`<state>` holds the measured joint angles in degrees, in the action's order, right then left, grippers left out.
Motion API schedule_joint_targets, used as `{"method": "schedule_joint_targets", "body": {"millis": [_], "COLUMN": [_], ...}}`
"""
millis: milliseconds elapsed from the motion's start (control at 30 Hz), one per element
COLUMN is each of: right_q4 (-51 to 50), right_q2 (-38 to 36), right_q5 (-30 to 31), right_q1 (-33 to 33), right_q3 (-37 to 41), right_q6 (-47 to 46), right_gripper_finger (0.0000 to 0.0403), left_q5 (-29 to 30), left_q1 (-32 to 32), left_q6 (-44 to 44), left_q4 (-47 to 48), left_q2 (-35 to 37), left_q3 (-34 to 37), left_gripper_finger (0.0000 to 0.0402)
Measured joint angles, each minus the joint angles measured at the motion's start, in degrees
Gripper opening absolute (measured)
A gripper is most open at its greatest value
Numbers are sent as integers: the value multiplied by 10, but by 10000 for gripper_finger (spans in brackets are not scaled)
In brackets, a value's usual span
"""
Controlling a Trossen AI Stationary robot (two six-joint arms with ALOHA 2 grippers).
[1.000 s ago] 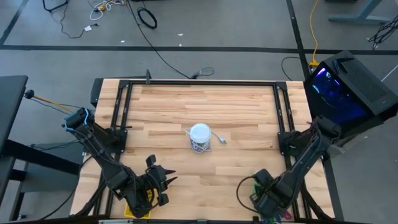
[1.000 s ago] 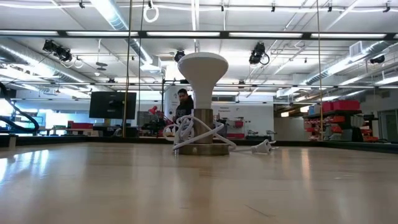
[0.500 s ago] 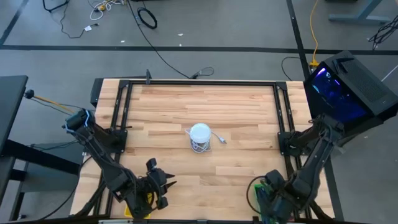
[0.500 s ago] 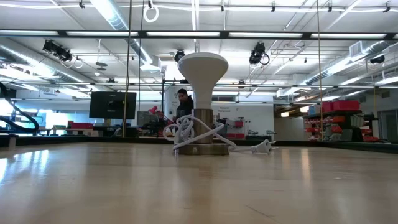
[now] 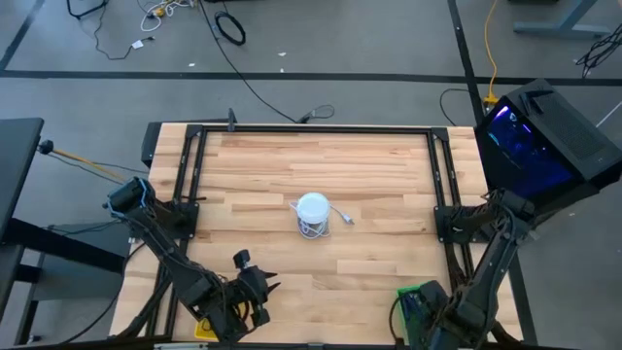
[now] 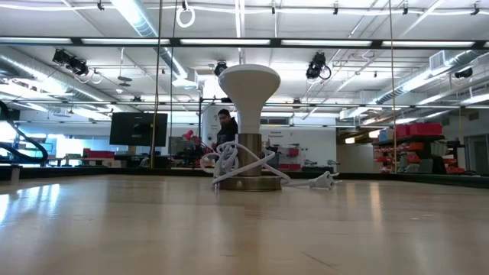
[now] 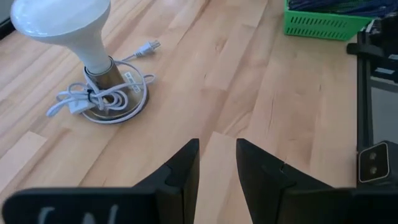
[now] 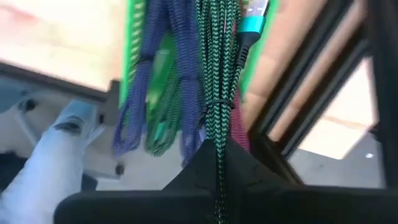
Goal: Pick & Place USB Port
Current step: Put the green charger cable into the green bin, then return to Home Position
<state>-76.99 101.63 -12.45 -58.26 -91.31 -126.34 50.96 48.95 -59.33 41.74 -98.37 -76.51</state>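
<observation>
Glossy wooden table (image 5: pixel 379 165), braided green cable (image 8: pixel 217 68)

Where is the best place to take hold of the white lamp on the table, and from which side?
Probably the narrow neck of the lamp, just under the wide white head and above the cord wound around the base. Come level from the side: from above, the broad head hides the neck, and the head looks too wide to grip.

A white lamp (image 5: pixel 312 208) with a bulb-shaped head stands on a round metal base near the middle of the wooden table (image 5: pixel 369 165), ahead of the left fingers and well apart from them. Its white cord (image 7: pixel 81 99) is wound around the base, the plug (image 7: pixel 147 48) lying loose on the wood just beside it.
</observation>
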Motion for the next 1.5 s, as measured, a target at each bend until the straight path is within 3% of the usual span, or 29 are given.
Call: {"method": "schedule_joint_targets", "body": {"millis": [233,433,933,1333,1500], "right_q4": [-9,-10,46,52,32], "right_q2": [12,16,16,16,8], "right_q5": [-7,-59,-60,-41,-35], "right_q1": [0,0,1,2,6], "right_q3": [12,43,98,105,105], "right_q6": [-7,-9,15,60,90], "right_gripper_finger": [3,1,2,121,153], "left_q5": [-9,-13,-13,-13,-10], "left_q1": [1,1,1,1,1], "left_q6": [-4,-5,-5,-1,0], "left_q4": [-3,-5,-7,-8,-8], "left_q2": [0,0,0,0,0], "left_q3": [0,0,0,0,0], "left_gripper_finger": [110,110,110,110,110]}}
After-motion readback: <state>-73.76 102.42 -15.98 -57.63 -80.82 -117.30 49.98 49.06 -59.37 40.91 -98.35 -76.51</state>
